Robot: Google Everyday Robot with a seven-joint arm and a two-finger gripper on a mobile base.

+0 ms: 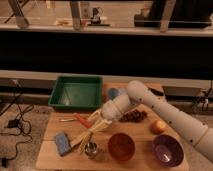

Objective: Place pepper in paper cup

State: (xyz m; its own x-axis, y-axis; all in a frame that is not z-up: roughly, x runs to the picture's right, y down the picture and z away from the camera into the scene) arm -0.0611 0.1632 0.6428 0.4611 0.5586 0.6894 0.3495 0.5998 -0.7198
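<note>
- The gripper point(86, 134) sits at 7 o'clock from the picture's middle, well above the table, and covers the 4 o'clock end of the pepper point(80, 119).
- The arm point(150, 102) is cut off by the picture's edge at 4 o'clock.
- The arm hides the 9 o'clock part of the grape cluster point(136, 116).
- A blue object point(113, 93) at the arm's 11 o'clock is too blurred to identify.

The pepper point(81, 119) is small, slim and red-orange, and it lies flat on the left part of the wooden table point(50, 157), turned slantwise with one end toward the far left. It is free, not held. The gripper point(80, 139) is near it, just to its right in the picture.
</note>
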